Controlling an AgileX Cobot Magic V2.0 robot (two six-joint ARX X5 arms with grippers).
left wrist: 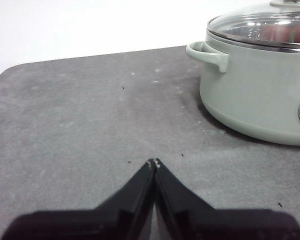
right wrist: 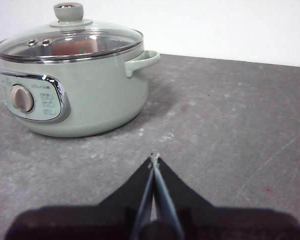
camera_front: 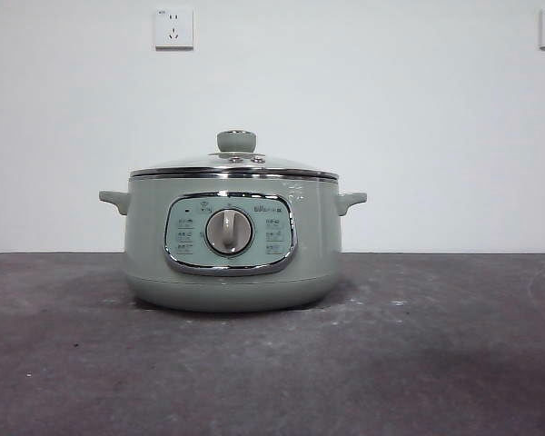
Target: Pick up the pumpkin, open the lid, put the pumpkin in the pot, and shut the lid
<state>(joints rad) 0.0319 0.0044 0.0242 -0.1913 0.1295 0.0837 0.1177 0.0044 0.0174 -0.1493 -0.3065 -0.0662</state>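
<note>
The sage-green pot point(camera_front: 232, 241) stands in the middle of the dark table, control dial facing the front view. The glass lid point(camera_front: 234, 165) with its green knob sits closed on it. Through the glass, the orange pumpkin point(right wrist: 70, 47) shows inside the pot; it also shows in the left wrist view point(left wrist: 280, 31). My left gripper point(left wrist: 154, 162) is shut and empty, low over the table, apart from the pot point(left wrist: 255, 95). My right gripper point(right wrist: 154, 158) is shut and empty, also apart from the pot point(right wrist: 85, 95). Neither arm shows in the front view.
The grey table point(camera_front: 436, 363) spreads around the pot. A white wall with two sockets point(camera_front: 173, 28) stands behind. The table's far rounded corner point(left wrist: 5, 75) shows in the left wrist view.
</note>
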